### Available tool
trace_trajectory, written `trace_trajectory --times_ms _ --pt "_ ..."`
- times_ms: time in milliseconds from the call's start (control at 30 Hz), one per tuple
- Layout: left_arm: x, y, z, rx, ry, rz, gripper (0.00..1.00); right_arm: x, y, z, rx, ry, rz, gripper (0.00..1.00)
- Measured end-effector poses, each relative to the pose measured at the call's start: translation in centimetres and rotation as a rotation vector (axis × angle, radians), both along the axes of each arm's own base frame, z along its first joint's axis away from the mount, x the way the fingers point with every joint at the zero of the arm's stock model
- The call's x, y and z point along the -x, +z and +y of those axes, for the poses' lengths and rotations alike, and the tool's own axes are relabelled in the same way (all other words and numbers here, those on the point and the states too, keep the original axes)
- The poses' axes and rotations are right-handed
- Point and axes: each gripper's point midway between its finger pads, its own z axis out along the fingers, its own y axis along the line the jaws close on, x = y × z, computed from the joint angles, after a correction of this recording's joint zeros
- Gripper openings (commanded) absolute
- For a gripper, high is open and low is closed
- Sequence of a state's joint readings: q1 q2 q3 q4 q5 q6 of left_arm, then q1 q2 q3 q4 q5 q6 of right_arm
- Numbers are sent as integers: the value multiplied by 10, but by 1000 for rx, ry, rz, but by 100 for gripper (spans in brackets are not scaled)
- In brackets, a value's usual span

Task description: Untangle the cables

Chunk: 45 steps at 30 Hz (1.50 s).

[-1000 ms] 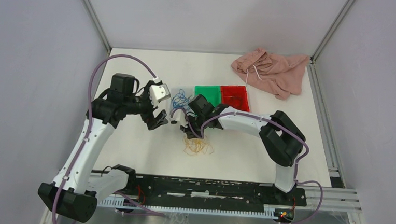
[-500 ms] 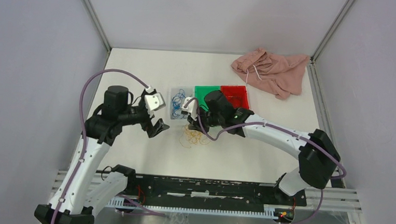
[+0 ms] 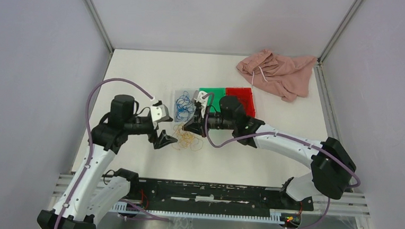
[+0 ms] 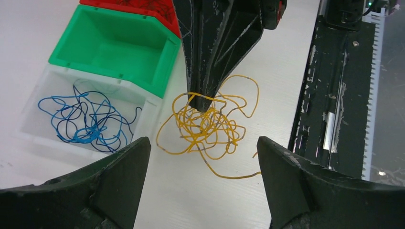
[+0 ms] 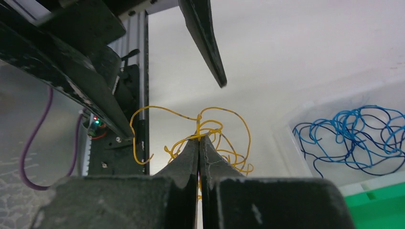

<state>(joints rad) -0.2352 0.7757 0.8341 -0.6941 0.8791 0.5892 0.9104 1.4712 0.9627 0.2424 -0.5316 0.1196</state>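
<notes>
The yellow cables [image 4: 207, 126] hang in a loose, messy clump above the white table [image 3: 139, 79]. They are just beside the clear bin [image 4: 55, 83], on the side of it that faces the arms.

The right gripper [image 4: 203, 102] holds the clump up from the clear bin's side. It is closed tight, and its tips pinch one yellow strand at the top of the clump. Its dark fingers hide that part of the clump in the left wrist view.

The left gripper [image 3: 164, 140] is a bit further from the clear bin, past the clump. It is wide open and holds nothing. One finger is on each side of the clump, and neither one touches it.

The blue cables [image 4: 86, 119] lie inside the clear bin in a tangle of their own.

A green bin [image 4: 119, 52] touches the clear bin on its right side, and a red bin [image 3: 241, 98] comes after that. From above, the right arm reaches over part of the green bin.

A pink cloth [image 3: 277, 71] lies well apart from the clear bin, in the far right corner.

A black rail [image 4: 334, 95] runs along the table edge, on the arms' side of the clear bin.
</notes>
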Motion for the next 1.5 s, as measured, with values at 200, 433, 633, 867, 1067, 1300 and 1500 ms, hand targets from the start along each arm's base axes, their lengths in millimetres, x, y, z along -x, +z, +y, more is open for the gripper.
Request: trace_trajectory --times_ms 200,433,633,867,1067,1300,1500 --pt "4 -6 -2 -8 -46 -1 69 16 18 9 -71 59 33 0" --pt "4 -15 -2 -36 -79 -9 25 26 24 12 -88 97 45 0" --pt "3 -21 2 -71 -79 -29 11 27 31 4 -76 83 19 0" --pt "1 -18 4 -86 -69 -71 5 27 25 -18 -20 33 -28 0" --pt "-1 -6 2 -72 -74 -146 3 20 17 -32 21 -26 -56 0" --pt "-5 -14 6 -108 -59 -210 43 13 31 -47 0 -89 -94 0" --pt "-2 -57 33 -239 28 -133 83 -2 40 -67 -8 -169 -89 0"
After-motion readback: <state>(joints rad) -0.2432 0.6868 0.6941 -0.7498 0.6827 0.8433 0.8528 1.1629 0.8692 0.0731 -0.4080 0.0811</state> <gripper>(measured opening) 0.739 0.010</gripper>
